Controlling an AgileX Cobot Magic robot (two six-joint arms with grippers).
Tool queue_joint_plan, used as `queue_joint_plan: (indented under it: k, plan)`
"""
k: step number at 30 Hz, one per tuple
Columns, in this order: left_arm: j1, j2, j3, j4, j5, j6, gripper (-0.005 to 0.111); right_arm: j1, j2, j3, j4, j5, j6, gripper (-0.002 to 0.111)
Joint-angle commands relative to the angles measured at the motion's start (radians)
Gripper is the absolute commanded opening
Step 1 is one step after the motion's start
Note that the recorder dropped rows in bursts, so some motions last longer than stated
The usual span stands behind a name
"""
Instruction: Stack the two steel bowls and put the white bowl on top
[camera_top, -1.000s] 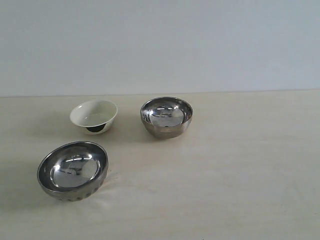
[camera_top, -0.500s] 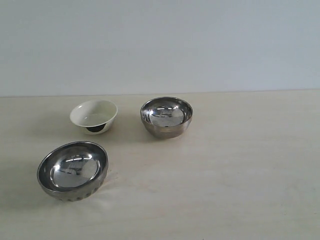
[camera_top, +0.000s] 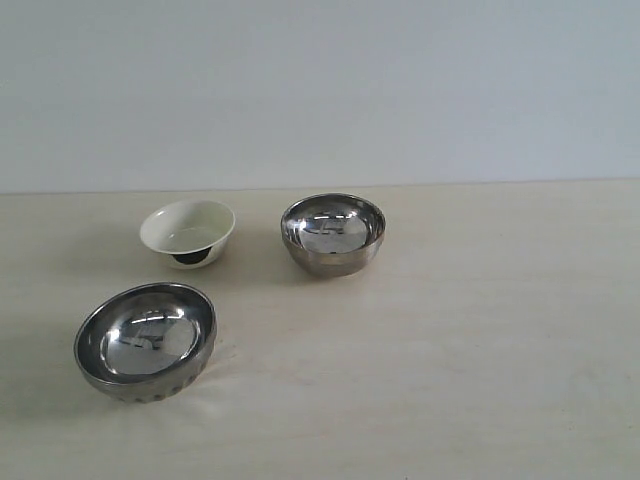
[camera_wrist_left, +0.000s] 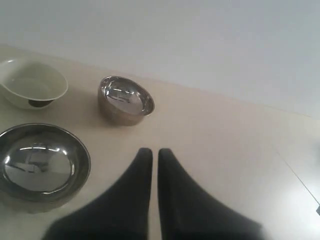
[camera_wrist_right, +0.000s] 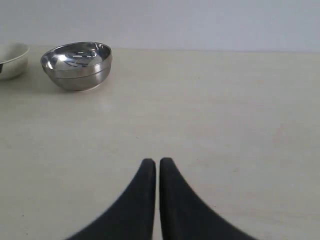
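Fingers, left wrist view: the 2 dark fingers (camera_wrist_left: 142, 172) of the left gripper (camera_wrist_left: 150, 150) are seen brought together, with only a thin slit between the tips, held over the pale table (camera_wrist_left: 225, 155).
Bowls, left wrist view: the dimpled steel bowl (camera_wrist_left: 42, 165) is seen just beside the fingers, not touched by them. The smooth steel bowl (camera_wrist_left: 125, 100) is found beyond the fingertips. The white bowl (camera_wrist_left: 31, 89) is set beyond the dimpled one. All 3 are kept apart.
Fingers, right wrist view: the 2 fingers (camera_wrist_right: 169, 177) of the right gripper (camera_wrist_right: 153, 161) are likewise seen closed together, with a hairline gap at the tips.
Bowls, right wrist view: the smooth steel bowl (camera_wrist_right: 77, 65) is seen well apart from the fingertips, near the far table edge. The white bowl (camera_wrist_right: 11, 60) is cut off by the frame edge, beside it.
Bowls, exterior view: the dimpled steel bowl (camera_top: 146, 340) is placed at lower left of the frame. The white bowl (camera_top: 188, 232) is set above it, left of centre, with its dark base showing. The smooth steel bowl (camera_top: 333, 234) is set at centre, near the white bowl but not touching it.
Stacking: all 3 bowls are seen standing singly, mouths up, on the table (camera_top: 480, 340).
Backdrop: a plain pale wall (camera_top: 400, 90) is seen behind the table.
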Motion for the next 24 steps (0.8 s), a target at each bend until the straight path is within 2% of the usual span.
queue_joint_plan:
  k: [1,24]
  plan:
    - [-0.004,0.001,-0.007,0.001,-0.023,0.009,0.004,-0.008,-0.005,-0.001,-0.006,-0.005,0.000,0.000]
    - [-0.004,0.001,-0.007,0.000,-0.018,0.055,0.004,-0.008,-0.005,-0.001,-0.004,-0.034,-0.014,0.000]
